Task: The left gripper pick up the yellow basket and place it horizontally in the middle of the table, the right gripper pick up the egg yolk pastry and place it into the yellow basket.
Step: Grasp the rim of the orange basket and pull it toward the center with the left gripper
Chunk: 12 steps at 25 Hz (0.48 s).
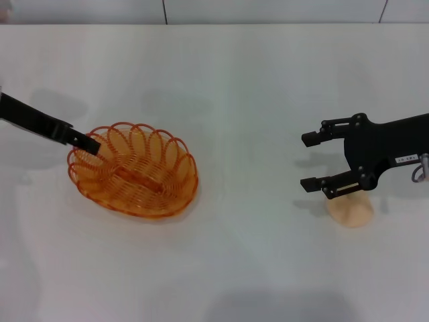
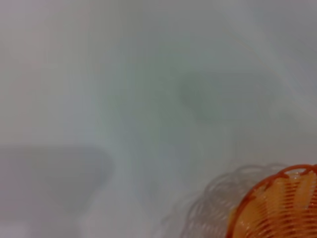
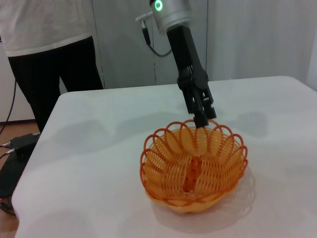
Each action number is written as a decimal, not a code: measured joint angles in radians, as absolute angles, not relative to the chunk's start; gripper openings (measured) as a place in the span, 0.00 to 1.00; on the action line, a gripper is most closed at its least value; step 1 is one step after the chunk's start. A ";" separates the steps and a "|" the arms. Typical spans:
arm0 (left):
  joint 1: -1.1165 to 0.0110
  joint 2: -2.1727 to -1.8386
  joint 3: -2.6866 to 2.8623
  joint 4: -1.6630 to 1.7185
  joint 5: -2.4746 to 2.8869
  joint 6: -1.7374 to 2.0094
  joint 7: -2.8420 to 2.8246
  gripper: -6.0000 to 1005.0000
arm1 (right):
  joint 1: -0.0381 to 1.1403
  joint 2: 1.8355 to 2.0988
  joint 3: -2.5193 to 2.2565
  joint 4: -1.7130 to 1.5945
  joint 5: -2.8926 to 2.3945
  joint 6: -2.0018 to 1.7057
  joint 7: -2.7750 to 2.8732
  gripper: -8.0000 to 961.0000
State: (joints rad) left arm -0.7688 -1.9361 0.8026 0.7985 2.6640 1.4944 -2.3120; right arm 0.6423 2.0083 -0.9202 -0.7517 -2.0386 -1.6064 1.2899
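The yellow basket (image 1: 134, 171) rests on the white table (image 1: 234, 87), left of the middle, its long axis running slantwise. My left gripper (image 1: 88, 143) reaches in from the left, closing on the basket's scalloped rim at its far-left end. The right wrist view shows that gripper (image 3: 203, 119) at the rim of the basket (image 3: 193, 166). The left wrist view shows only a piece of the basket (image 2: 277, 208). My right gripper (image 1: 309, 162) is open and empty at the right. The egg yolk pastry (image 1: 350, 209) lies on the table just beside and below its near finger.
A person (image 3: 49, 39) in a white top and dark trousers stands beyond the table's near-left corner. A black device (image 3: 15, 148) with cables lies on the floor there. Bare table lies between the basket and the pastry.
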 joint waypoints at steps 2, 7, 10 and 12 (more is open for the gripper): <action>-0.772 -1.942 0.812 0.781 2.665 1.480 -2.312 0.70 | 0.642 2.009 -0.920 -0.752 -2.039 -1.606 1.290 0.83; -0.773 -1.963 0.839 0.760 2.668 1.465 -2.312 0.67 | 0.642 2.009 -0.919 -0.752 -2.039 -1.605 1.290 0.83; -0.773 -1.967 0.839 0.759 2.668 1.464 -2.314 0.66 | 0.641 2.010 -0.917 -0.751 -2.039 -1.602 1.289 0.83; -0.773 -1.967 0.839 0.759 2.669 1.464 -2.313 0.65 | 0.640 2.010 -0.914 -0.748 -2.039 -1.601 1.285 0.83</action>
